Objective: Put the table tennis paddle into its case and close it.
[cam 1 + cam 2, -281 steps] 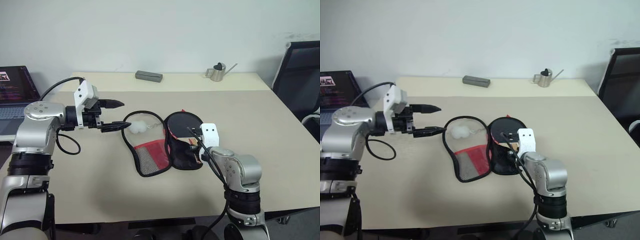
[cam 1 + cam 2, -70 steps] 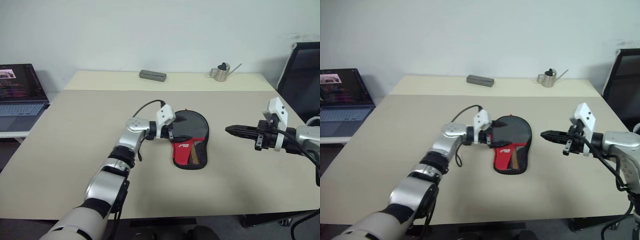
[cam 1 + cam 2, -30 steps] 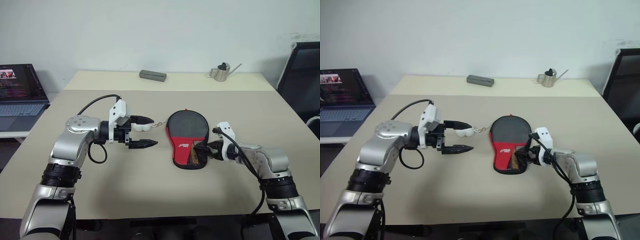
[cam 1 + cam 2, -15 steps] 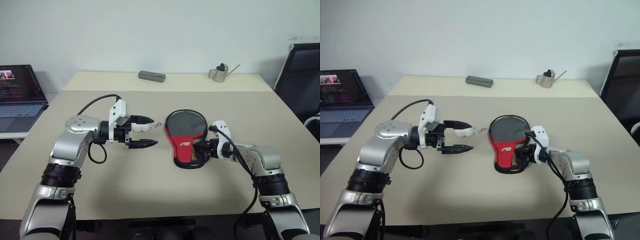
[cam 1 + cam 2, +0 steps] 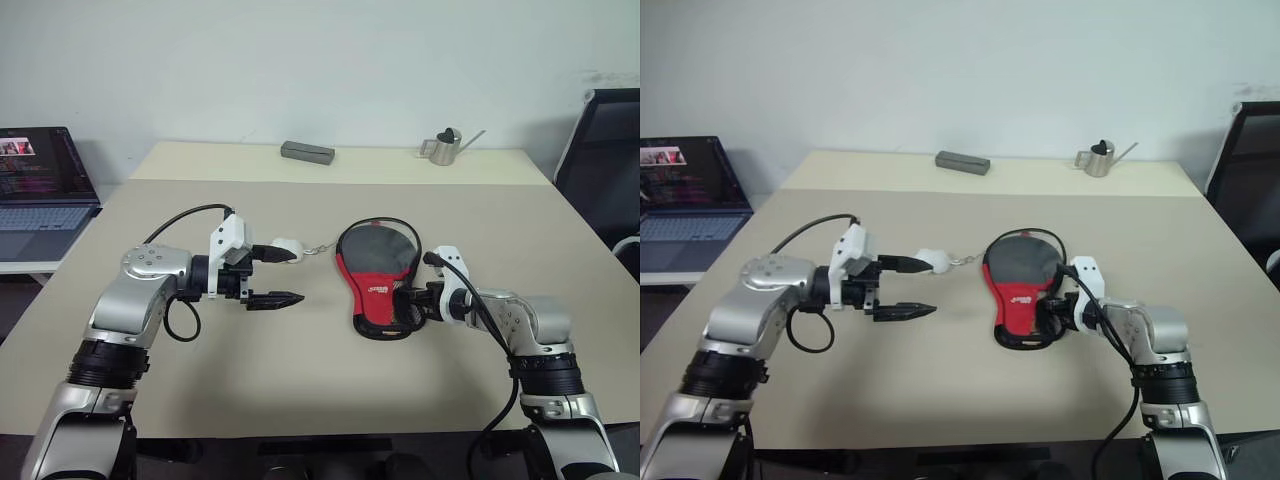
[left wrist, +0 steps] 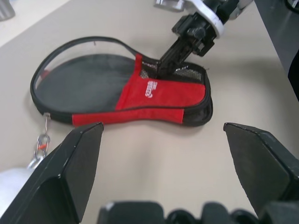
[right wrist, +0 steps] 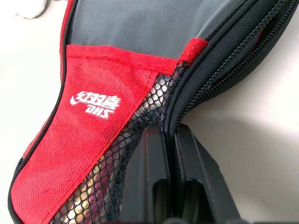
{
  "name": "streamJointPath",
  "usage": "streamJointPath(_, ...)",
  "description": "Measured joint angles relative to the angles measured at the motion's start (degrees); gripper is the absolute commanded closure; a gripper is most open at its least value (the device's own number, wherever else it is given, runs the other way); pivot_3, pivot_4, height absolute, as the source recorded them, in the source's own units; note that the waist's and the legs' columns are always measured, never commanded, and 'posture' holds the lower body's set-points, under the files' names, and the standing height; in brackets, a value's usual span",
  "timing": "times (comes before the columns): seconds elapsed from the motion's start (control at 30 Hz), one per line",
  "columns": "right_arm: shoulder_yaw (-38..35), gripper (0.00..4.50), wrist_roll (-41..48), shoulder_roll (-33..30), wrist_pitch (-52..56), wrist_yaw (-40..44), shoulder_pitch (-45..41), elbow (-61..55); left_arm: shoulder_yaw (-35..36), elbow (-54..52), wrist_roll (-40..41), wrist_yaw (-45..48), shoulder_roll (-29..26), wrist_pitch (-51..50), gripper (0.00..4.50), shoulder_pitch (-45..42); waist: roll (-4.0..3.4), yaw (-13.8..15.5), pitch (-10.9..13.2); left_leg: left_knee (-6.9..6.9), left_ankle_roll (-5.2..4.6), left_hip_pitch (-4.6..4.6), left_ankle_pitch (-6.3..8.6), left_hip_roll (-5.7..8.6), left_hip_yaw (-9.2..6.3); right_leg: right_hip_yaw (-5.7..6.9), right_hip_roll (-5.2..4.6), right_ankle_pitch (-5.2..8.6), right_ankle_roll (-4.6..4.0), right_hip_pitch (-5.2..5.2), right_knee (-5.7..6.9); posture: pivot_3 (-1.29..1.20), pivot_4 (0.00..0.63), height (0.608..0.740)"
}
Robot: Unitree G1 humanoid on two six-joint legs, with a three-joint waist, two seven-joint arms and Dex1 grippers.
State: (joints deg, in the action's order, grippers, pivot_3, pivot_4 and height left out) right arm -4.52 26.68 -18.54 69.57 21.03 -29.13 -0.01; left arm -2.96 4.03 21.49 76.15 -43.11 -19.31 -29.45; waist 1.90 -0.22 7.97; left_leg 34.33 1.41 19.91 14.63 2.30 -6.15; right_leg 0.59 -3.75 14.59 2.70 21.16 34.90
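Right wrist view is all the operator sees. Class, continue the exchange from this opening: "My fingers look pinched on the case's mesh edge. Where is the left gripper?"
Observer: The left gripper hangs open over the table, off the round end of the case, apart from it.
Operator: A white thing sits at my view's corner. What is it?
Observer: The fluffy charm, chained to the round end, lying by the left gripper's upper finger.
Operator: Anything else on the table?
Observer: A small grey box and a metal watering can at the far edge, well away from the right gripper.
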Motion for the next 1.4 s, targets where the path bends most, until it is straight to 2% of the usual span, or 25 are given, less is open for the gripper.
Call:
streamJointPath(0.33,0.07,4.47,1.81,-1.71,6.03,0.55,2.28,-6.41,-0.55,-5.34,1.77,5.89,-4.56,-1.94,0.00,5.36,-0.01,0.03,-0.01,-0.18,-0.01,0.00,0.01,0.00,-0.04,0.04,-0.14,0.08,-0.10,0.01,-0.03,0.00,0.150,0.740)
streamJointPath(0.9,-2.66,4.47,9.07,-5.89,21.31,2.43,11.48,-24.62,-2.28,-12.02,5.21,8.36,-6.74,-5.12,0.00,9.07,0.01,0.07,-0.02,-0.25,-0.03,0.01,0.02,-0.01,-0.05,0.08,-0.19,0.15,-0.06,0.02,-0.07,0.00,0.150,0.740)
streamJointPath(1.4,-2.60,4.47,22.25,-3.10,22.40,-5.73,16.19,-29.53,-2.44,-15.17,5.71,8.52,-7.92,-5.30,0.00,11.65,0.00,-0.07,0.00,-0.27,-0.02,0.02,0.02,-0.04,-0.05,0.06,-0.20,0.17,-0.06,0.06,-0.08,0.00,0.150,0.740)
